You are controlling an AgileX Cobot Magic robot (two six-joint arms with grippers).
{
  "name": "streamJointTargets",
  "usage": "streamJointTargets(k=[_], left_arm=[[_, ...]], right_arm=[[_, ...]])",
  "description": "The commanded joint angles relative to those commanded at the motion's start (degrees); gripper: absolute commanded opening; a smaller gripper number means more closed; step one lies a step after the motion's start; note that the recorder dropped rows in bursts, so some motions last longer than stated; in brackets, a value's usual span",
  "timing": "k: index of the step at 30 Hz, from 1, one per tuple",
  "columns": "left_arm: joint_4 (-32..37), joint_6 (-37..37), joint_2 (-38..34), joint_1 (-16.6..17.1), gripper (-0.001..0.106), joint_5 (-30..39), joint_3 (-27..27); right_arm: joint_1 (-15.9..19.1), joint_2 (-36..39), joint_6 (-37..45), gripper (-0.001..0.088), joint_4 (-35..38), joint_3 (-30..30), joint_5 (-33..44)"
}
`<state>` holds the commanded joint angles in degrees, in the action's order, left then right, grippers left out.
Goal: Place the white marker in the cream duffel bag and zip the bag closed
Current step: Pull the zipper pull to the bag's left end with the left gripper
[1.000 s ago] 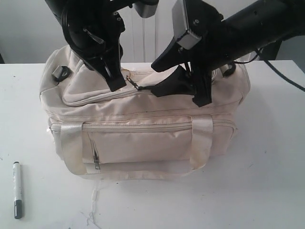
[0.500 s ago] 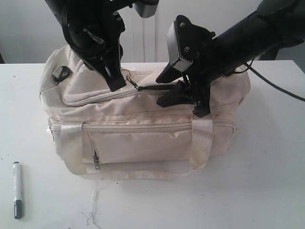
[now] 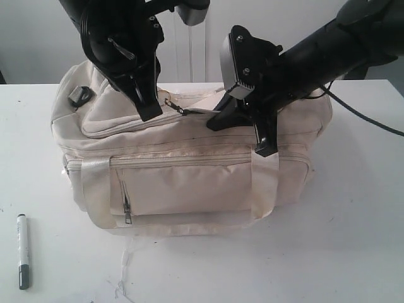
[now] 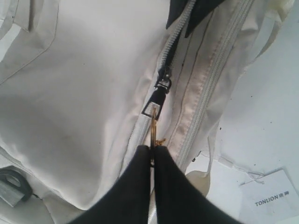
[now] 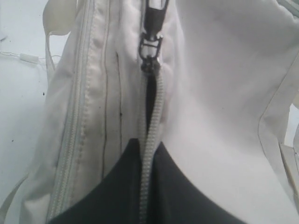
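White table (image 3: pixel 353 252), pale wall (image 3: pixel 31 44), cream duffel bag (image 3: pixel 189 183), white marker (image 3: pixel 23 251)

On table (image 3: pixel 353 240), duffel bag (image 3: pixel 189 177) centre, marker (image 3: pixel 23 251) well apart, front-left

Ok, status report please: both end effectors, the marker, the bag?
Left end effector shut on zip pull. Right end effector pinches cream duffel bag at the zip. White marker on table, outside bag. Zip opening narrow.
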<state>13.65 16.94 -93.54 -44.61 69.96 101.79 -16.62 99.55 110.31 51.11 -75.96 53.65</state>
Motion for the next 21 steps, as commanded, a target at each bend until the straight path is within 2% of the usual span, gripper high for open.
streamJointTargets(k=[6, 13, 21], left_arm=[[0.0, 0.0, 0.0, 0.0, 0.000, 0.0, -0.3], [1.0, 1.2, 1.8, 0.0, 0.000, 0.0, -4.9], [-1.2, 1.1, 2.2, 4.2, 0.000, 0.0, -5.1]], right_arm=[[0.0, 0.0, 0.0, 0.0000, 0.0, 0.0, 0.0], [0.1, 0.0, 0.0, 0.0000, 0.0, 0.0, -0.2], [0.1, 0.0, 0.0, 0.0000, 0.0, 0.0, -0.2]])
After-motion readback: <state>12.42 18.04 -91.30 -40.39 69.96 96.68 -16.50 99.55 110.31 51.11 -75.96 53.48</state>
